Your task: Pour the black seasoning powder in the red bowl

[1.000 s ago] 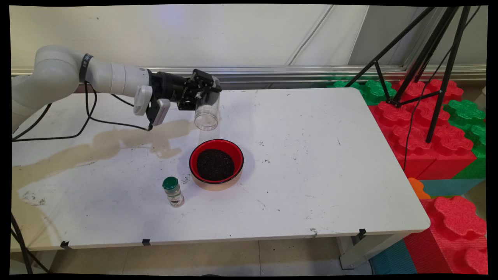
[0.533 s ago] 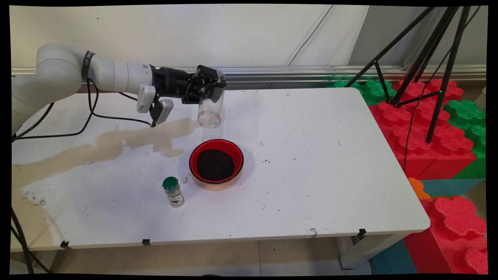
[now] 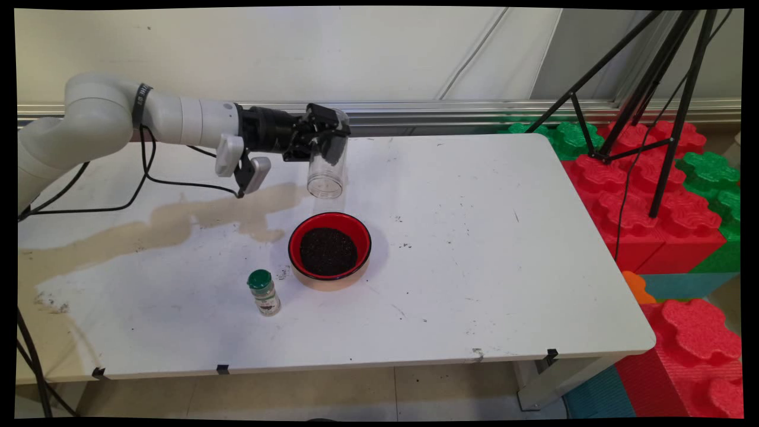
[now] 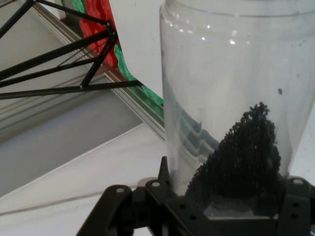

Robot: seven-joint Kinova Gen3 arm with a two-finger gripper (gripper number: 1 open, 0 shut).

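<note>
You can read no text here: the label on the green-capped spice jar [image 3: 264, 292] is too small, and the band on the arm [image 3: 140, 105] is illegible.

It was a robotics lab or test room rather than a home. A stained, scuffed white table [image 3: 474, 249] stood against a plain wall [image 3: 267, 53] at twelve o'clock, with a metal rail [image 3: 415, 110] along its foot. At two o'clock rose a black tripod [image 3: 646, 89], and oversized red and green foam building blocks [image 3: 664, 201] were stacked at three o'clock.
</note>
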